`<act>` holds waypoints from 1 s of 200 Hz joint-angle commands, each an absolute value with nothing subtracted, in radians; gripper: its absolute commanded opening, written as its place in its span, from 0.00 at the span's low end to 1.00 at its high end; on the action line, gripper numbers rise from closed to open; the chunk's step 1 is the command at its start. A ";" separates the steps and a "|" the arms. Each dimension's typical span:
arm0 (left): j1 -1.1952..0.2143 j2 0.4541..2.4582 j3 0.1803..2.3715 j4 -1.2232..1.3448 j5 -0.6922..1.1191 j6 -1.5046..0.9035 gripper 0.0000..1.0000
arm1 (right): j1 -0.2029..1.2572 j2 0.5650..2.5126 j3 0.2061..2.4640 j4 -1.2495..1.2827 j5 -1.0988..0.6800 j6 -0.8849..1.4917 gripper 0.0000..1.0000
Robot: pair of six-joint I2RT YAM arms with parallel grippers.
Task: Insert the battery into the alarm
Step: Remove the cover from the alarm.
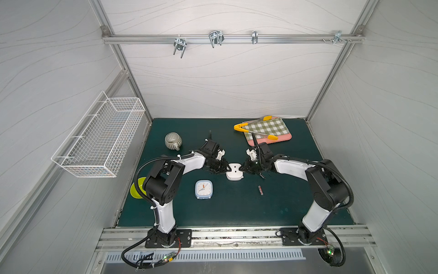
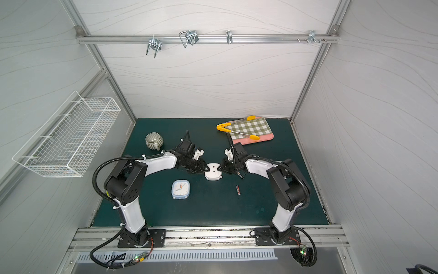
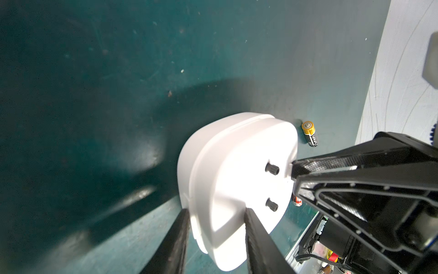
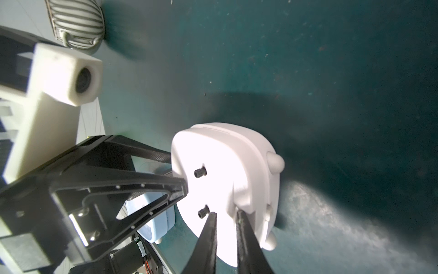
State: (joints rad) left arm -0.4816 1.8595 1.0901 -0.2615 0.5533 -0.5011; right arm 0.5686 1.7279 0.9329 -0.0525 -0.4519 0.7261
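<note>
White rounded plastic alarm (image 1: 234, 171) clamped by both grippers
Keep left gripper (image 3: 216, 213) steady; pry gently with right gripper (image 4: 226, 213)

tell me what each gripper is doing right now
Left gripper: closed on the white alarm.
Right gripper: closed on the same alarm's edge.

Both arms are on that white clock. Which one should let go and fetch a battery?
Probably the right. The red battery and the black-and-gold battery both lie on its side, near the right pincer. The left pincer clamps the white alarm and could steady it alone.
</note>
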 commanded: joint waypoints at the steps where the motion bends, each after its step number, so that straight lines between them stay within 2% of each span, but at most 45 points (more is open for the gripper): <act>1: -0.497 1.898 1.101 -0.271 0.545 -0.493 0.40 | 0.593 1.718 0.917 0.026 -0.511 0.748 0.18; 107: -0.496 1.902 1.108 -0.299 0.515 -0.481 0.40 | 0.563 1.661 0.878 0.057 -0.505 0.774 0.15; 157: -0.496 1.902 1.109 -0.299 0.517 -0.480 0.40 | 0.563 1.607 0.883 -0.034 -0.394 0.736 0.26; 200: -0.496 1.899 1.108 -0.297 0.520 -0.479 0.40 | 0.564 1.632 0.932 -0.120 -0.376 0.708 0.28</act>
State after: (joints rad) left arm -0.4862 1.8629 1.0958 -0.2638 0.5499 -0.4999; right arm 0.5652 1.6287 0.9016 -0.0414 -0.4034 0.7303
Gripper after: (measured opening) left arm 0.397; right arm 0.273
